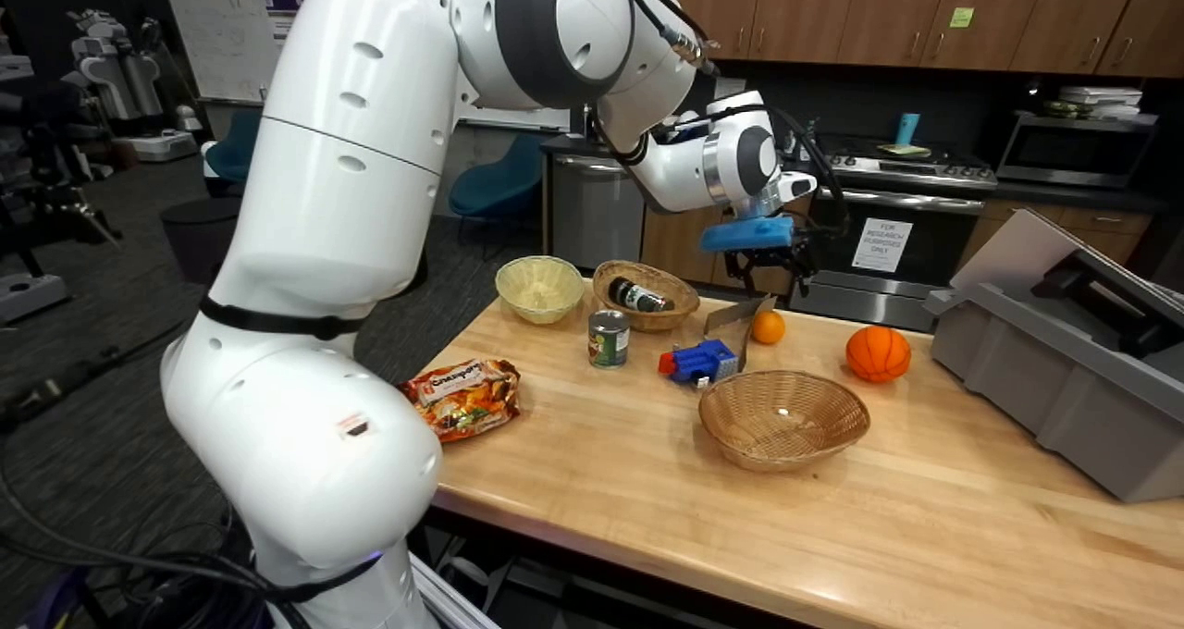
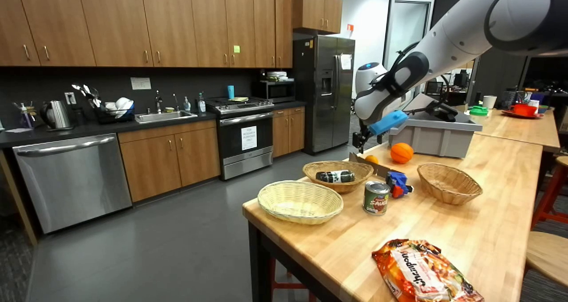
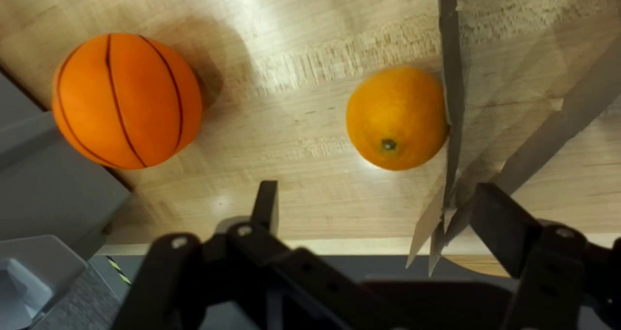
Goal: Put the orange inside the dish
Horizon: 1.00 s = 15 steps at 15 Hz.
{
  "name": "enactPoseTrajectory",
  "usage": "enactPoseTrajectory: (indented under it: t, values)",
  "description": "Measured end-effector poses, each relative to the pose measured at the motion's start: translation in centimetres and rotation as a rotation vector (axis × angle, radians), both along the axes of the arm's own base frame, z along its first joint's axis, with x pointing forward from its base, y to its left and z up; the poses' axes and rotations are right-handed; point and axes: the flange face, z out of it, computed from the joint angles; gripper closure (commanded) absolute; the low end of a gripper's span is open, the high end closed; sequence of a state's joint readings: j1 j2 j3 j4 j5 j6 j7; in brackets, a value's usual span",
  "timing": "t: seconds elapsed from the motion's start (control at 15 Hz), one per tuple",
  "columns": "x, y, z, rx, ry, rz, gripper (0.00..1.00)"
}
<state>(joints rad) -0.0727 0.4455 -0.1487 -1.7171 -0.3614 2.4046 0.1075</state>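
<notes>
In an exterior view, part of the red-orange packet (image 1: pixel 470 398) is being covered by the arm (image 1: pixel 324 213), while the gray bin (image 1: pixel 1036 370) is being cut off by the right edge. In an exterior view, the lower part of the orange (image 2: pixel 372 158) is being hidden by the gray-brown strip (image 2: pixel 380 169), and the lettering on the dark bottle (image 2: pixel 335 176) is being rendered too small to read. In the wrist view, the gripper (image 3: pixel 378 198) is being cropped by the bottom edge.

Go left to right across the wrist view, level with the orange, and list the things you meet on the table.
Grey bin → toy basketball → orange → grey-brown divider.
</notes>
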Motion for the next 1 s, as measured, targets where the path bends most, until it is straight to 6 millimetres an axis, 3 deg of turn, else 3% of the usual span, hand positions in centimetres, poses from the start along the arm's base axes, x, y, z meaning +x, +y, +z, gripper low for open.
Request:
enactPoseTrajectory:
  t: [1.0]
  values:
    - [-1.3, 0.2, -1.3, 0.102, 0.148, -0.003, 0.00]
